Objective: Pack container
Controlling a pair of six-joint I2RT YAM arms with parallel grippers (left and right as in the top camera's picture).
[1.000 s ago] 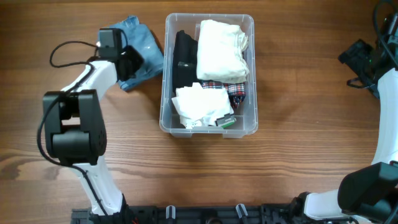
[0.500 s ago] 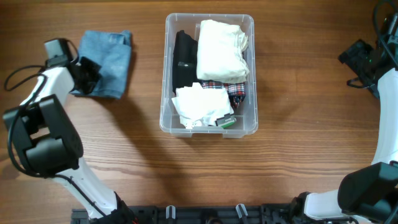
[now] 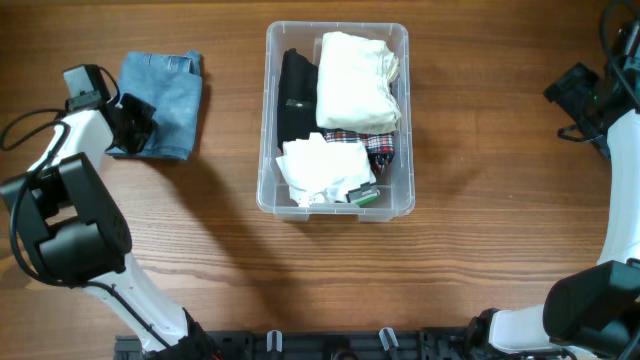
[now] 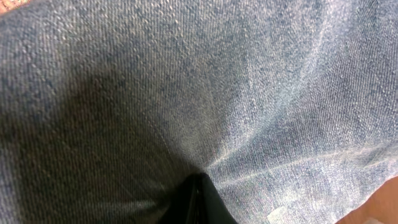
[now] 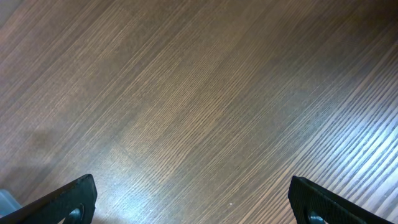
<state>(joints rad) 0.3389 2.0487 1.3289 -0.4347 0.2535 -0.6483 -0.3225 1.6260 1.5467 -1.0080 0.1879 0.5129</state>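
Observation:
The clear container (image 3: 263,130) stands mid-table and holds a cream folded cloth (image 3: 356,82), a black garment (image 3: 294,95), a plaid cloth (image 3: 375,145) and a white crumpled cloth (image 3: 320,172). A folded blue denim piece (image 3: 165,100) lies on the wood to its left. My left gripper (image 3: 133,125) is at the denim's left edge, shut on it; in the left wrist view denim (image 4: 199,93) fills the frame and the closed jaws (image 4: 202,202) pinch a fold. My right gripper (image 3: 572,92) is at the far right, open and empty over bare wood (image 5: 199,208).
The wooden table (image 3: 480,250) surrounds the container. A black cable (image 3: 20,125) trails at the left arm. A black rail (image 3: 330,345) runs along the front edge.
My left gripper dragged the denim from right beside the container leftward, away from it. Over the last half second it shifted only slightly. The right arm has not moved.

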